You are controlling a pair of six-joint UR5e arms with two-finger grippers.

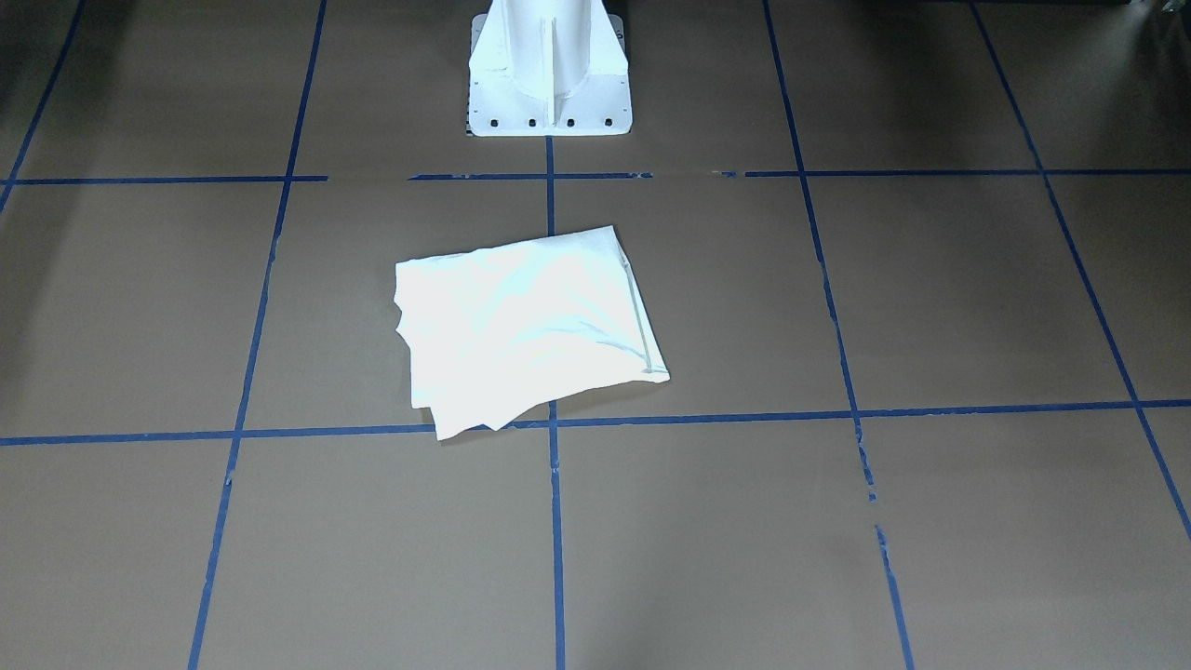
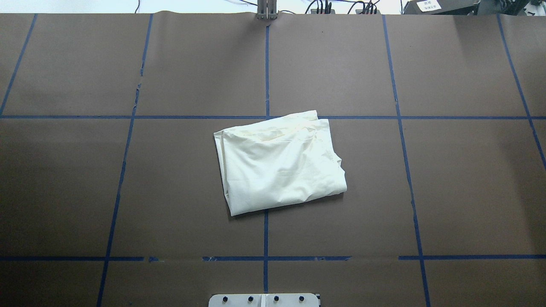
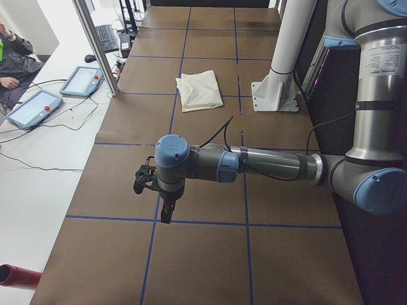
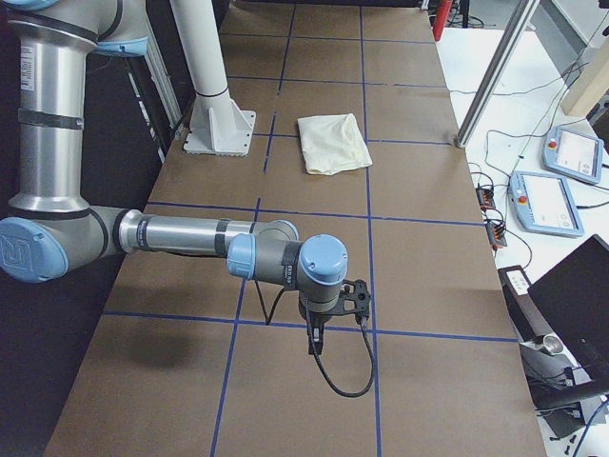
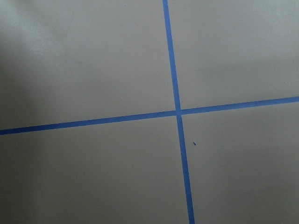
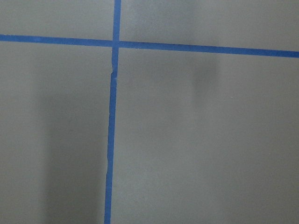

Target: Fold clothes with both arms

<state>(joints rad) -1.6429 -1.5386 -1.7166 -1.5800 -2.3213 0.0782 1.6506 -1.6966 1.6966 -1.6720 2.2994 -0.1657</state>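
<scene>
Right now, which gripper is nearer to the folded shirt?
Right, marginally. The left gripper hovers near the left end of the table, the right gripper near its right end; the shirt lies slightly right of the centre tape line.

Brown tabletop (image 2: pixel 192 192) gridded with blue tape, and operator gear along its far side.

Blue tape lines (image 2: pixel 266 64) divide the brown covering into large rectangles, and the tape is chipped and broken in places. A white pedestal (image 1: pixel 549 84) is bolted down at the middle of one long edge. Off the opposite edge, on a white surface, two tablet-like control pendants (image 3: pixel 81 81) lie side by side with cables trailing from them, near a slanted aluminium post (image 3: pixel 95 44). A dark keyboard (image 3: pixel 107 38) sits behind that post. A seated person's dark sleeve (image 3: pixel 16 60) shows at the frame's edge. A black laptop lid (image 4: pixel 576 305) stands at the other end, and a red cylinder (image 3: pixel 16 277) pokes in low.
</scene>
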